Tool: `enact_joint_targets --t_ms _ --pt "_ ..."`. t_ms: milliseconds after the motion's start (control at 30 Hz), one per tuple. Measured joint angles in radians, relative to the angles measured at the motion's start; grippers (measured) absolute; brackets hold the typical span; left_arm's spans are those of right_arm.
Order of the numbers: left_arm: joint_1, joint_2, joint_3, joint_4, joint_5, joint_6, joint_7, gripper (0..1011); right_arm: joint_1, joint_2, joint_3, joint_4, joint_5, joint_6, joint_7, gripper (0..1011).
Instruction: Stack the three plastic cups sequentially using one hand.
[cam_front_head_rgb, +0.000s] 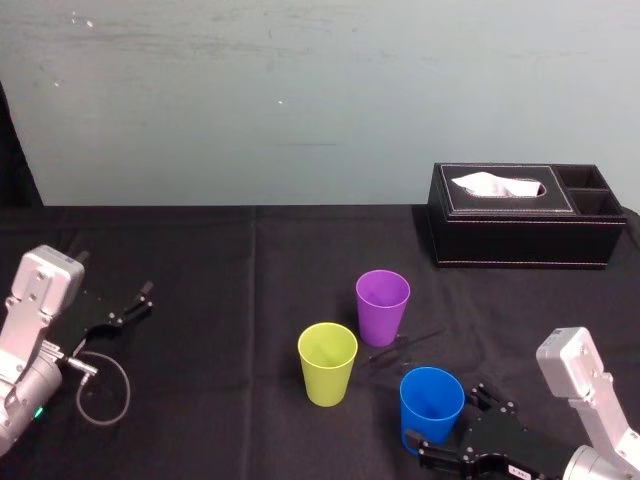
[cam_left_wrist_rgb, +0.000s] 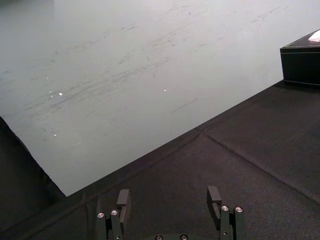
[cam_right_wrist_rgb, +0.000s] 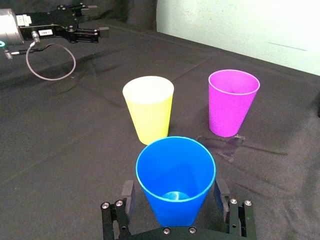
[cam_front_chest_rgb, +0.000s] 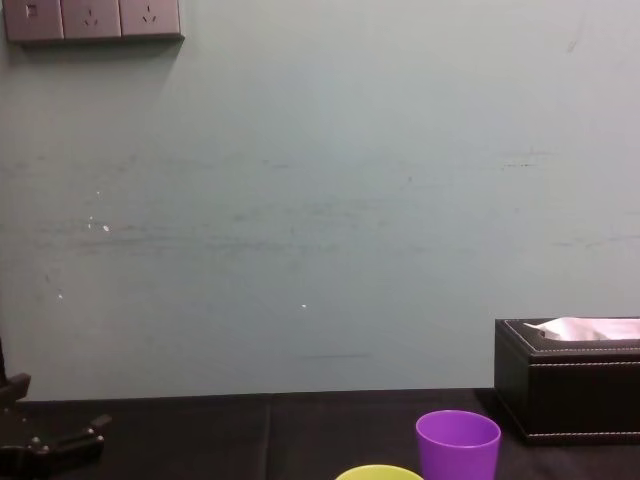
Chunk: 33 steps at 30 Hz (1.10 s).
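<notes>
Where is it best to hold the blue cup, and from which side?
Probably grip the blue cup by its side wall near mid-height, coming level from the robot's side. It stands upright and tapers downward, with the yellow-green cup and purple cup beyond it. The right gripper has its open fingers either side there; the left gripper rests far left.

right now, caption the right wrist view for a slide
Right gripper, fingers open either side of the blue cup, with the yellow-green cup and purple cup upright beyond; left gripper parked behind
</notes>
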<state>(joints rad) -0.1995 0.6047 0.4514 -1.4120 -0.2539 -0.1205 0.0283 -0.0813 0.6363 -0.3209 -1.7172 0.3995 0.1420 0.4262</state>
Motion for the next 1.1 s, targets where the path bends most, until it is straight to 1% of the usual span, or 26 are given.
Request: enact_joint_targets --t_ms 433,767,833,933,1000,1067,1100 --pt "0.0 0.0 0.0 0.0 0.0 0.0 0.0 1000 0.032 -0.029 -0.016 0.031 -0.023 0.005 0.004 1004" --pt "0.0 0.0 0.0 0.0 0.0 0.0 0.0 1000 0.03 -0.028 -0.014 0.029 -0.022 0.004 0.004 1004" --pt "0.0 0.0 0.0 0.0 0.0 0.0 0.0 1000 0.029 -0.027 -0.014 0.028 -0.022 0.004 0.004 983" --pt "0.0 0.0 0.0 0.0 0.0 0.0 0.0 1000 0.029 -0.027 -0.014 0.028 -0.022 0.004 0.004 916" --pt "0.0 0.0 0.0 0.0 0.0 0.0 0.0 1000 0.029 -0.027 -0.013 0.027 -0.022 0.004 0.004 853" --pt "0.0 0.0 0.0 0.0 0.0 0.0 0.0 1000 0.029 -0.027 -0.013 0.027 -0.021 0.003 0.004 817" --pt "0.0 0.0 0.0 0.0 0.0 0.0 0.0 1000 0.028 -0.027 -0.013 0.027 -0.021 0.003 0.004 771"
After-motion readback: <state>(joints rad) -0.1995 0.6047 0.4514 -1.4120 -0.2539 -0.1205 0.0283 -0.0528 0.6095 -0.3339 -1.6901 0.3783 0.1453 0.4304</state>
